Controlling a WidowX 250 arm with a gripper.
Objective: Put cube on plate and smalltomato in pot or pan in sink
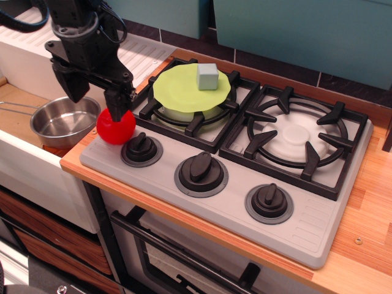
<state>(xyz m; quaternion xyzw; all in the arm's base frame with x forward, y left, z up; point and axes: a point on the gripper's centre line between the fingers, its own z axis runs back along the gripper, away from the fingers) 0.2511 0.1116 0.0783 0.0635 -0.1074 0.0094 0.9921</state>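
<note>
The pale grey-blue cube (207,76) sits on the yellow-green plate (184,90), which lies on the rear-left burner. The red smalltomato (116,127) rests on the stove's front-left corner, next to the sink (30,166). The steel pan (64,120) stands in the sink, handle pointing left. My black gripper (97,98) is open, low over the pan's right rim and the tomato. Its right finger (118,103) overlaps the tomato's top and its left finger (75,86) hangs over the pan. I cannot tell whether a finger touches the tomato.
The grey stove has three black knobs (201,170) along its front and a bare right burner (297,138). The ribbed white drainboard (142,54) lies behind the sink. Teal boxes (306,30) stand along the back wall. Wooden counter (367,226) runs at the right.
</note>
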